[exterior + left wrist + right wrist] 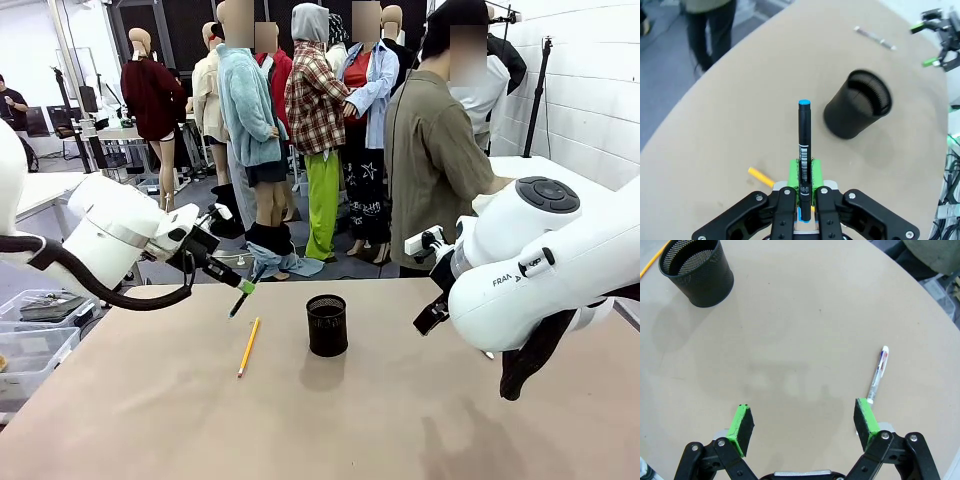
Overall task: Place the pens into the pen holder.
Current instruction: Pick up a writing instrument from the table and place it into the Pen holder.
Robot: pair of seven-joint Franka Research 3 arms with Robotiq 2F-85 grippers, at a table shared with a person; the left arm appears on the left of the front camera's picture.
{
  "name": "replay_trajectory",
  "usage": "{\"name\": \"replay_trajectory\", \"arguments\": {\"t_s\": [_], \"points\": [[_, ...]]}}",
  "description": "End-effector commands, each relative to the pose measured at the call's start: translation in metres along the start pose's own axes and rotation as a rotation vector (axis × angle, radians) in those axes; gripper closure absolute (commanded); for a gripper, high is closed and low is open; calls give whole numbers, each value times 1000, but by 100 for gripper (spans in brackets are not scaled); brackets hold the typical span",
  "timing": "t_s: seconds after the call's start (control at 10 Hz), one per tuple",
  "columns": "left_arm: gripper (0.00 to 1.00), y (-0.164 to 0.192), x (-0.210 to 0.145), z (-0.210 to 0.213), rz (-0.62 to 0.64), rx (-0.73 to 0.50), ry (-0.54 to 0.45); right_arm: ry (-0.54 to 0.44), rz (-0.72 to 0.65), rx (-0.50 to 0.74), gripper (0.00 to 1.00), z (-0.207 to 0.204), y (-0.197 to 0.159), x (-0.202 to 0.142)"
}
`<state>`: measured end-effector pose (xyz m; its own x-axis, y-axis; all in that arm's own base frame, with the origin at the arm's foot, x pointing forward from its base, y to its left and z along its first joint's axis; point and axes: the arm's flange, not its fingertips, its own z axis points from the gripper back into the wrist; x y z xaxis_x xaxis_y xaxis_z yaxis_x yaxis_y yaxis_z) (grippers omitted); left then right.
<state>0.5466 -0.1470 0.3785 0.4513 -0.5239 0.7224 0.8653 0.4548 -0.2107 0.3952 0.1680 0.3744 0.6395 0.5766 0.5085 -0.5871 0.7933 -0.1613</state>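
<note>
Table (400, 420): tan top carrying the holder and two loose pens.
Right gripper (802, 422): jaws spread wide, nothing between them, above bare table.
Left gripper (804, 172): clamped on the black marker.
Pen holder (327, 325): black mesh cup, upright near the table's middle.
Yellow pencil (249, 346): flat on the table, left of the holder, apart from it.
Black marker (804, 135): blue tip pointing away from the pads.
Silvery pen (878, 372): flat, just beyond one right finger.

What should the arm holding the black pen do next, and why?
Probably swing the left gripper sideways until its blue-tipped pen hangs over the open top of the pen holder. The pen is gripped, but it is beside the holder, not above it.
</note>
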Motion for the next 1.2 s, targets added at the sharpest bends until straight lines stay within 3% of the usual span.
{"name": "replay_trajectory", "arguments": {"t_s": [0.0, 0.2, 0.3, 0.4, 0.6, 0.7, 0.9, 1.1], "points": [[100, -1, -2, -2, -57, -120, -128, 1, 0, 1, 0, 0, 0, 0], [100, -11, 8, -9, -117, -233, -214, 1, 0, 1, 0, 0, 0, 0], [100, -13, 15, -18, -31, -232, -117, 1, 0, 1, 0, 0, 0, 0], [100, -14, 13, -5, -100, -166, -164, 1, 0, 1, 0, 0, 0, 0], [100, -19, 12, -14, -90, -212, -164, 1, 0, 1, 0, 0, 0, 0], [100, -28, 9, -19, -195, -286, -214, 1, 0, 1, 0, 0, 0, 0], [100, -31, 29, -39, -289, -392, -324, 1, 0, 1, 0, 0, 0, 0], [100, -33, 50, -52, -348, -489, -363, 1, 0, 1, 0, 0, 0, 0]]}}
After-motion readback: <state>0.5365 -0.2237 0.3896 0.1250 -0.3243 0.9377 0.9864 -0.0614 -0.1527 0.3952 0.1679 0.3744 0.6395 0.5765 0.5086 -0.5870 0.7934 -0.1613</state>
